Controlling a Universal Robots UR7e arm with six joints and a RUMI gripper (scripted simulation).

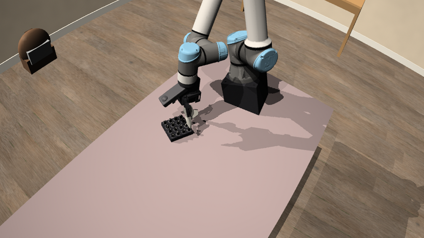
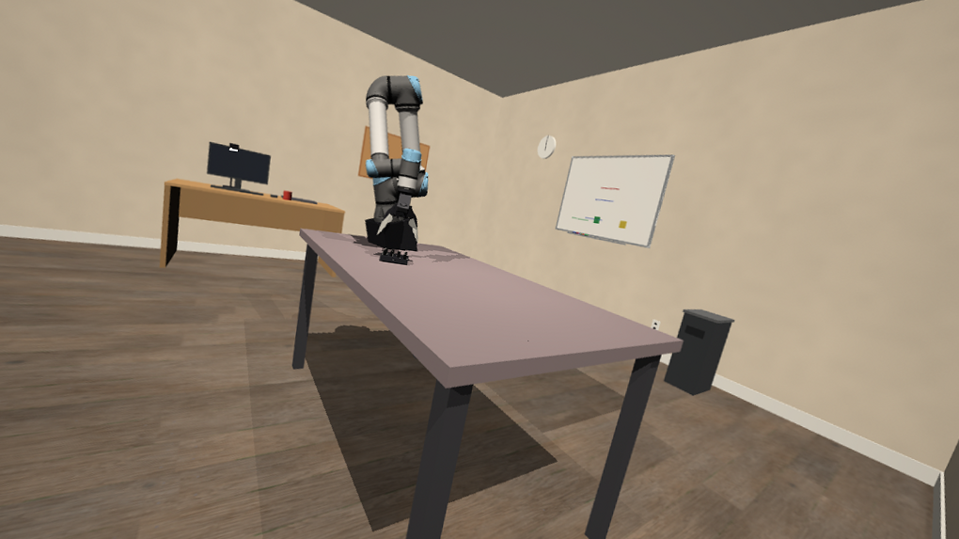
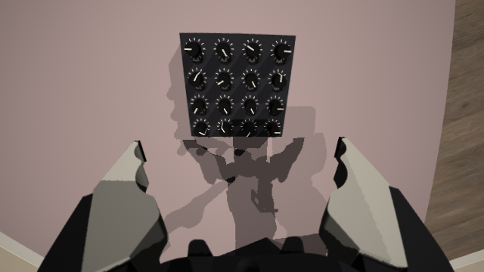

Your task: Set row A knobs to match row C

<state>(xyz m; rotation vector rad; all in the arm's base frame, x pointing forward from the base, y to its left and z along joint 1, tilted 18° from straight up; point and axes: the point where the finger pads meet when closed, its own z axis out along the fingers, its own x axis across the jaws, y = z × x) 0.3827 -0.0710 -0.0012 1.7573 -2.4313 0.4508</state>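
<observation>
The black knob box (image 1: 180, 137) (image 2: 393, 259) (image 3: 237, 41) lies on the table with four rows of four knobs. In the wrist view the far row's faint labels look like A: knob A1 (image 3: 193, 50) points left, A2 (image 3: 223, 49) down-right, A3 (image 3: 252, 51) up-left, A4 (image 3: 281, 51) right. In the third row, C1 (image 3: 199, 106) points down-left, C2 (image 3: 224, 106) and C3 (image 3: 250, 106) down-right, C4 (image 3: 275, 106) right. The socket is not visible. My gripper (image 1: 192, 120) (image 2: 396, 237) (image 3: 240, 140) is open and empty, above the table by the box's near edge.
The pink-grey table (image 1: 172, 195) (image 2: 512, 307) (image 3: 113, 75) carries the box and the arm's black base (image 1: 243, 95). The arm's shadow falls across the box's near row. The table edge shows at the right in the wrist view.
</observation>
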